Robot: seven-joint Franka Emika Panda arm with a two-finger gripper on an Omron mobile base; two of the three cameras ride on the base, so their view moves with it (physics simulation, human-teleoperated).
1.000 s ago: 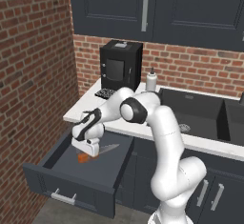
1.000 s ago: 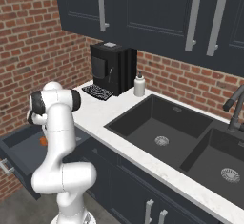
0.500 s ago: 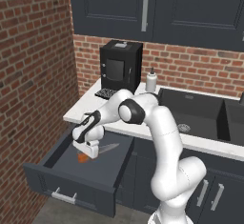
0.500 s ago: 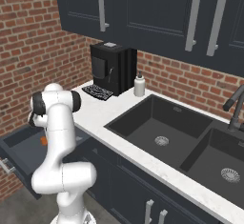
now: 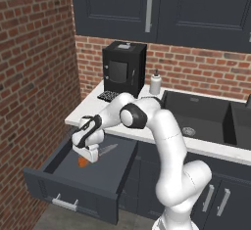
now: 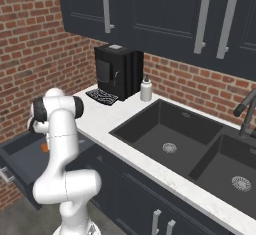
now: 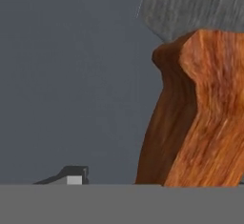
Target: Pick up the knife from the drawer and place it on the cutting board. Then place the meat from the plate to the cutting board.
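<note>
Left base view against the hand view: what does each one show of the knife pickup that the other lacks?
The left base view alone shows the open drawer with its silver bar handle, the gripper down inside it, and the coffee machine on the counter. The hand view alone shows the wood grain of the orange handle at close range and one dark fingertip. Both show the knife, orange handle joined to grey blade, over the drawer's grey floor.

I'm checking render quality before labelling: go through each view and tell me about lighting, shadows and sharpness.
Left base view: even, flat light, no glare; the gripper hangs low in the drawer, right over the knife. Right base view: equally even; the sink basin reads darker. Hand view: the knife handle looms huge with coarse wood grain, soft at its edges, and no cast shadow is visible.
</note>
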